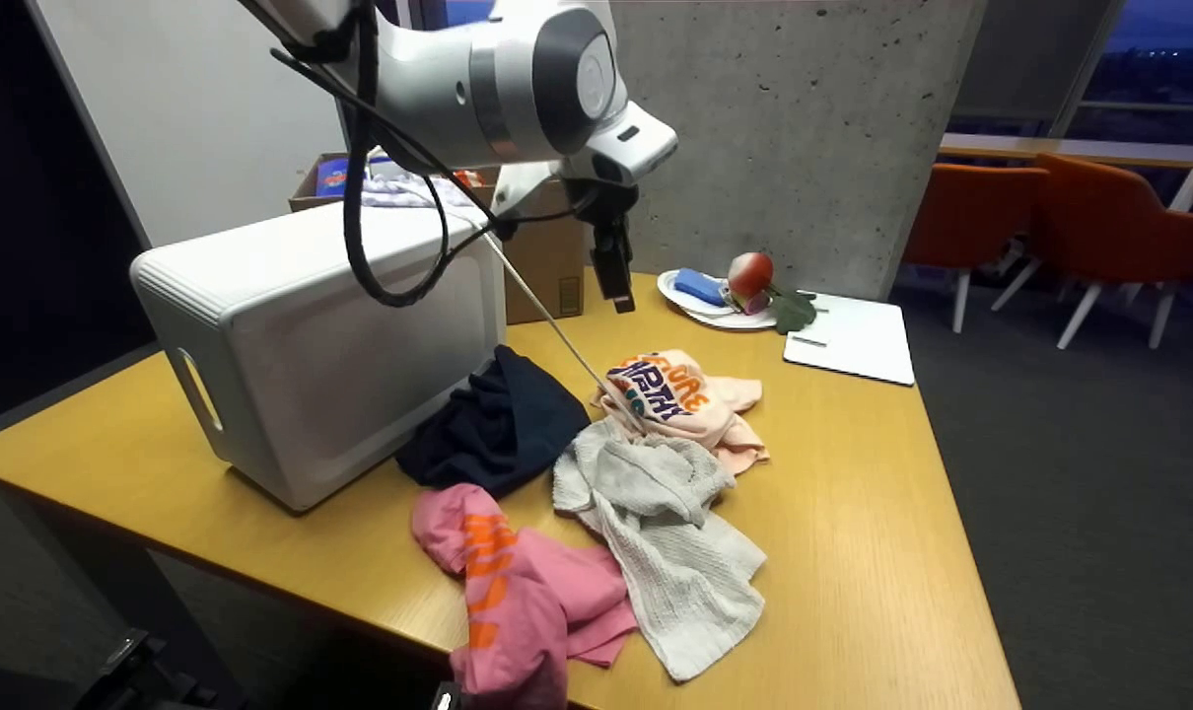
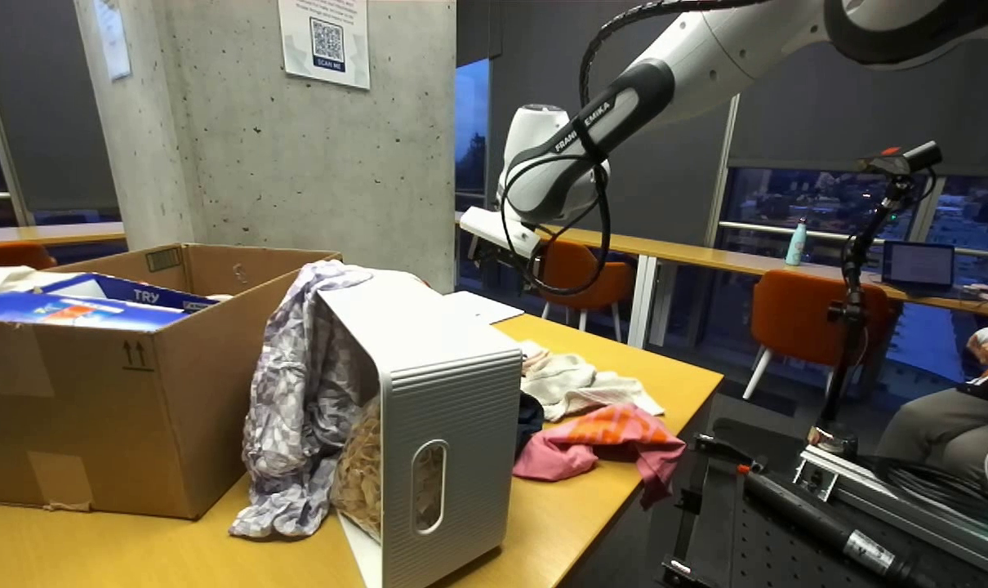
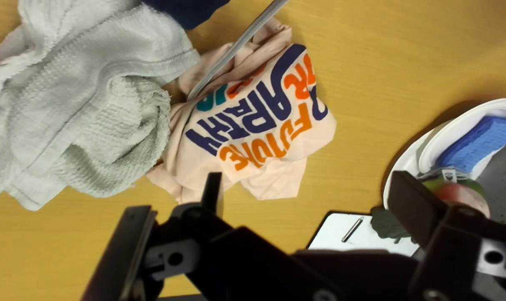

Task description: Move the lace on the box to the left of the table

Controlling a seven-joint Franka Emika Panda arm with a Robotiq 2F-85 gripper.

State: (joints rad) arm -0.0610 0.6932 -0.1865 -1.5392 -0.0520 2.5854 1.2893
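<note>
My gripper hangs above the table, its two fingers spread wide apart across the lower half of the wrist view. The lace slants through the upper middle of that view down to the shirt, near the towel at upper left; I cannot tell whether its end is tucked under. In an exterior view it runs from the top of the box, left of centre, down to the shirt at centre. The navy cloth lies between box and shirt, and the pink cloth hangs over the table edge at lower centre. In an exterior view the patterned cloth drapes over the box, near the carton at left. At the right of the wrist view, the plate holds the sponge, near the whiteboard at lower right.
</note>
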